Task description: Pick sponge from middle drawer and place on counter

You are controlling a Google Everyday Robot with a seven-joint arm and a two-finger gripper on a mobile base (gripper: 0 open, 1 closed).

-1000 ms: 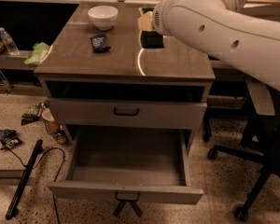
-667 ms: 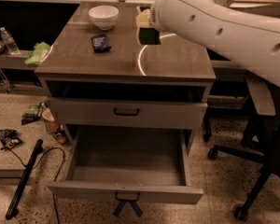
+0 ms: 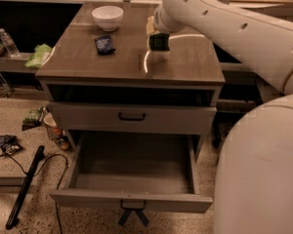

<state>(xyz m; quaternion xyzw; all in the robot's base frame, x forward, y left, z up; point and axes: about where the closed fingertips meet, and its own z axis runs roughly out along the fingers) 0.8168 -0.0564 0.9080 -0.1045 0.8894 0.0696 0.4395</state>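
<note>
The sponge, dark green face on a yellow body, hangs at the tip of my arm, low over the middle of the counter. It sits just above the bright curved line. My gripper is opening around the sponge and mostly hidden behind my white arm, which reaches in from the right. The middle drawer stands pulled open below, and nothing shows inside it.
A white bowl and a dark blue snack packet lie on the counter's back left. A light green cloth and a water bottle sit on the left side shelf. A black rod and litter lie on the floor. My body fills the right.
My arm has carried the sponge a little left and lower, closer to the counter top. The drawer has stayed open.
</note>
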